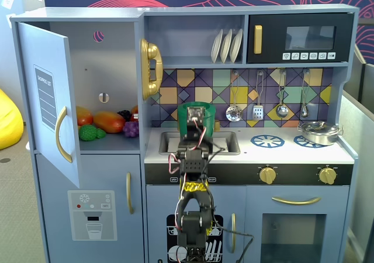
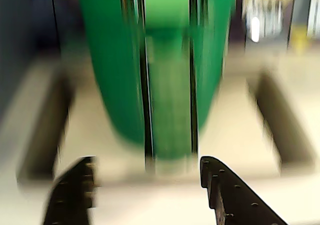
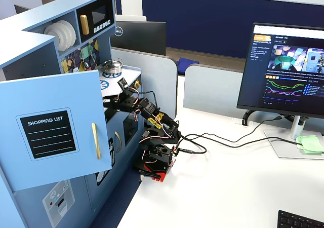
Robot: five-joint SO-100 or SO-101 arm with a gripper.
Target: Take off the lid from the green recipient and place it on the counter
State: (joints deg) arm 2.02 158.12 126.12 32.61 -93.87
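The tall green plastic bucket-like recipient (image 1: 197, 118) stands in the sunken sink of the toy kitchen's white counter (image 1: 292, 154), against the tiled back wall. Whether its lid is on I cannot tell, since the black arm hides part of it. In the blurred wrist view the recipient (image 2: 165, 75) fills the upper middle, its ribbed strip facing the camera. The pincer (image 2: 147, 190) sits low in front of it, its two dark fingers (image 2: 225, 190) spread apart and holding nothing. A silver metal pot (image 1: 319, 132) rests on the right blue burner mark.
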